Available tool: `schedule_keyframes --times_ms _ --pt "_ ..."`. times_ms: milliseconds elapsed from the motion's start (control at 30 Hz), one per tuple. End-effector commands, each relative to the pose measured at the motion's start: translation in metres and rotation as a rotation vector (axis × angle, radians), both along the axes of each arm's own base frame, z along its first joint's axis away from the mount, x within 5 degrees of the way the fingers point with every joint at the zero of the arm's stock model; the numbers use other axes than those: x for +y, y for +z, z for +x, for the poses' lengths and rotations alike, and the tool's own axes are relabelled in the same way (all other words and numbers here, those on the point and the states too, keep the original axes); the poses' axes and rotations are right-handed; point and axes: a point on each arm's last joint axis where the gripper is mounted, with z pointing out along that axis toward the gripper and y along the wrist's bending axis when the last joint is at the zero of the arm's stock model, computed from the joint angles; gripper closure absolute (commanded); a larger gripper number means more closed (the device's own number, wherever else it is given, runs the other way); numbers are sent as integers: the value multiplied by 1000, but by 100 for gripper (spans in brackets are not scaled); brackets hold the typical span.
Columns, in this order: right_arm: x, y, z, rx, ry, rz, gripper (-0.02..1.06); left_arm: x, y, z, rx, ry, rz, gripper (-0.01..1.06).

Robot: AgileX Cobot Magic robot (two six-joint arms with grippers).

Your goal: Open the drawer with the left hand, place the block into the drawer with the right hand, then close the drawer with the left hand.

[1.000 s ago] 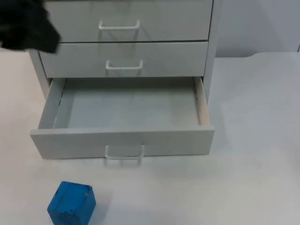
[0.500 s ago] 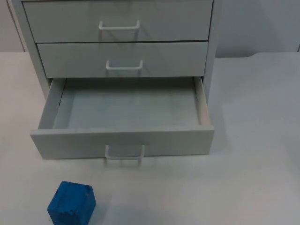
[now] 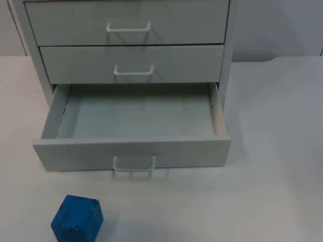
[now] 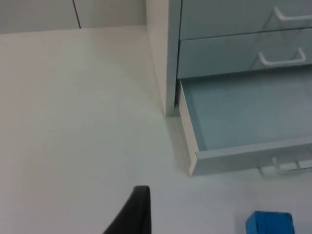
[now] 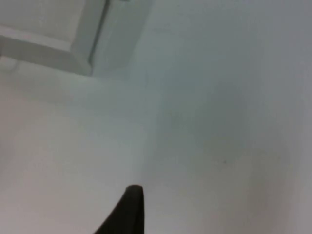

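Note:
A blue block [image 3: 76,219] rests on the white table in front of the cabinet, left of the drawer's handle [image 3: 133,167]. The grey cabinet's [image 3: 227,30] bottom drawer [image 3: 131,151] is pulled out, and its inside is bare. The two drawers above it are closed. My left gripper [image 4: 136,214] hovers over the table to the left of the cabinet, with the open drawer [image 4: 243,156] and the block [image 4: 269,223] in its wrist view. My right gripper [image 5: 127,212] hangs above the table, to the right of the drawer's front corner [image 5: 73,53].
The white table [image 3: 272,126] stretches wide to the right of the cabinet and in front of the drawer. A grey partition wall [image 3: 277,25] closes off the back.
The left arm, seen a second ago at the top view's upper left corner by the cabinet, has pulled out of that picture. Drawer and block have not moved.

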Motion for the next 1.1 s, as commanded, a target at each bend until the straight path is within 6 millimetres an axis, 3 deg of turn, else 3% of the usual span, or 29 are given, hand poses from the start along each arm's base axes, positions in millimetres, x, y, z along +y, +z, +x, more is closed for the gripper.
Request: schedule_keyframes --times_ms 0,100,233,267,433,467,633,667,833,1067 --pt "11 5 5 16 67 -4 7 -1 -3 -2 24 3 -18 0" --pt "28 13 13 34 130 7 7 0 -4 -2 38 3 -15 0" --pt "81 22 37 41 285 -65 9 0 -6 -4 62 5 -14 0" --pt "81 22 37 41 285 -65 9 0 -6 -4 62 5 -14 0" --pt "167 1 52 44 461 -255 9 0 -6 -4 64 5 -13 0" --pt "167 1 52 44 461 -255 9 0 -6 -4 64 5 -13 0" --pt "247 -28 58 64 623 -320 9 0 -6 -4 64 5 -11 0" --pt "247 -28 58 64 623 -320 9 0 -6 -4 64 5 -11 0" --pt "302 -59 67 62 705 -342 13 0 -6 -4 63 4 -10 0" --pt "341 -82 67 43 784 -348 13 0 -6 -4 63 4 -10 0"
